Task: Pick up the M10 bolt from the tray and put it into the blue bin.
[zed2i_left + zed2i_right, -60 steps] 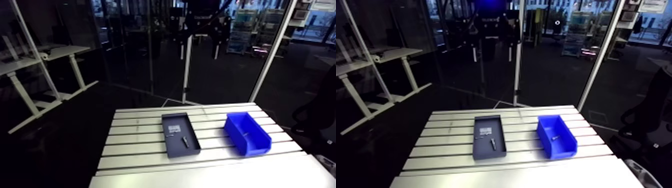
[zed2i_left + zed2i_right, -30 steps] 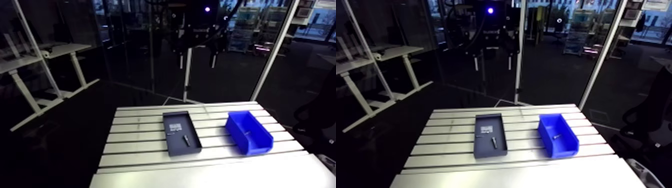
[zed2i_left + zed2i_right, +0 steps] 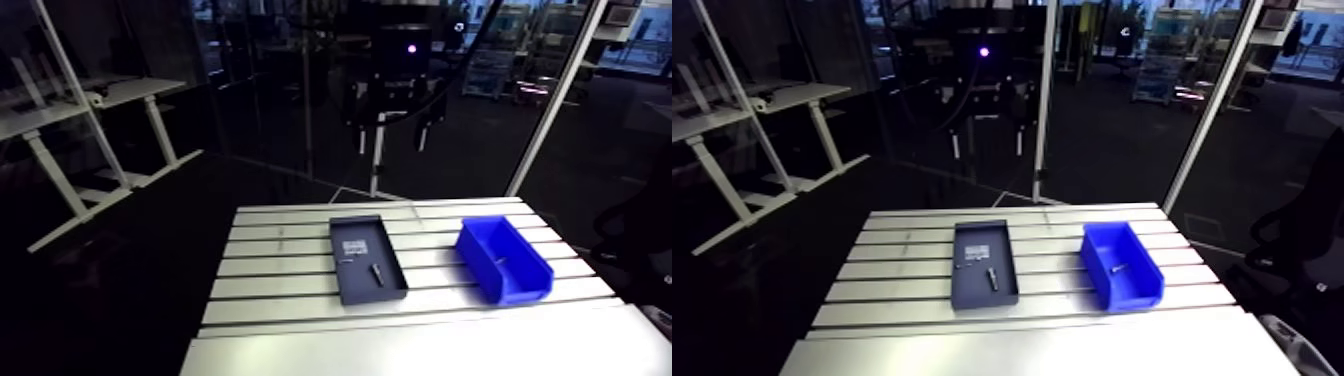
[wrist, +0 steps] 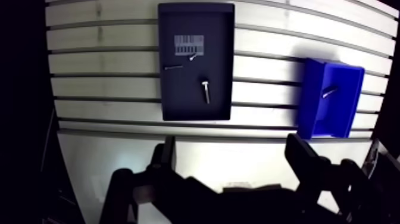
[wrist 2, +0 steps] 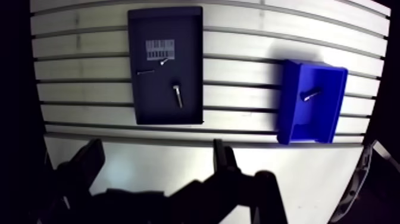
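Fingers (image 4: 168,161) lower than earlier, wide and empty in wrist view, bolt (image 4: 205,92) in tray (image 4: 178,101)

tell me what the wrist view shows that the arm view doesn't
Only the wrist view: the stripes on the tray's label. Only the arm view: the tool hanging well above the table, a small light lit on it. Both: the tool with its two fingers spread and nothing between them, the dark tray with a bolt, the blue bin with another bolt inside, the slotted table.
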`<state>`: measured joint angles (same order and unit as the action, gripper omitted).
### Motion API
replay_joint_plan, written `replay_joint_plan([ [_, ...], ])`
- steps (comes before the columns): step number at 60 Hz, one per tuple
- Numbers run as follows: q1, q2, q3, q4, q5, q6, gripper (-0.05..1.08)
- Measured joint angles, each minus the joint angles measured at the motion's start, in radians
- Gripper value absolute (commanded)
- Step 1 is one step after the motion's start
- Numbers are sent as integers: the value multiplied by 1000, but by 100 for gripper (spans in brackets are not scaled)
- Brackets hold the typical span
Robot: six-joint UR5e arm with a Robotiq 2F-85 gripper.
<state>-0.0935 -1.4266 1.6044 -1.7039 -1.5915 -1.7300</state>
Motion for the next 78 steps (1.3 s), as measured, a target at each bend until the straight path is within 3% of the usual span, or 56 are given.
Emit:
replay_joint_plan([
  [47,7,41,172,-190,3,-125,2],
  [70,6,80,221,-264,1,-156,20],
  [78,6,95,230,-286,1,-166,31],
])
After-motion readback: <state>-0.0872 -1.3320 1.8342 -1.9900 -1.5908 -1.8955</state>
